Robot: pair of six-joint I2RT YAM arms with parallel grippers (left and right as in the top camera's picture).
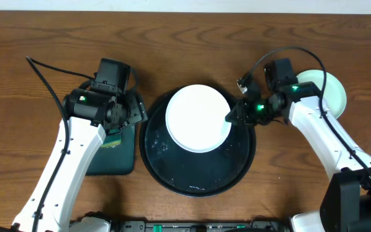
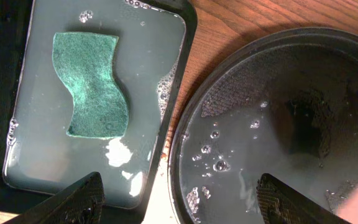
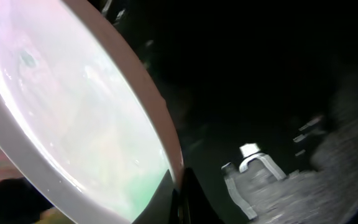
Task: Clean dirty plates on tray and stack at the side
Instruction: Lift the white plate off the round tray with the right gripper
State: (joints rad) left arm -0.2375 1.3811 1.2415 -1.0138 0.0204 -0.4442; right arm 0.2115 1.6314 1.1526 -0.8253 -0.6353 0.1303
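Observation:
A white plate [image 1: 197, 117] is held over the large round black tray [image 1: 198, 179], which is wet. My right gripper [image 1: 232, 116] is shut on the plate's right rim; in the right wrist view the plate [image 3: 61, 106] fills the left side and my fingers [image 3: 178, 199] pinch its edge. A pale mint plate [image 1: 332, 90] lies on the wood at the far right, partly hidden by my right arm. My left gripper [image 2: 179, 205] is open and empty, above the gap between the small tray and the black tray [image 2: 278, 124].
A small dark-green rectangular tray [image 1: 111, 158] holds soapy water and a green sponge [image 2: 91, 84], left of the black tray. Brown wood tabletop [image 1: 44, 38] surrounds everything. Cables run behind both arms.

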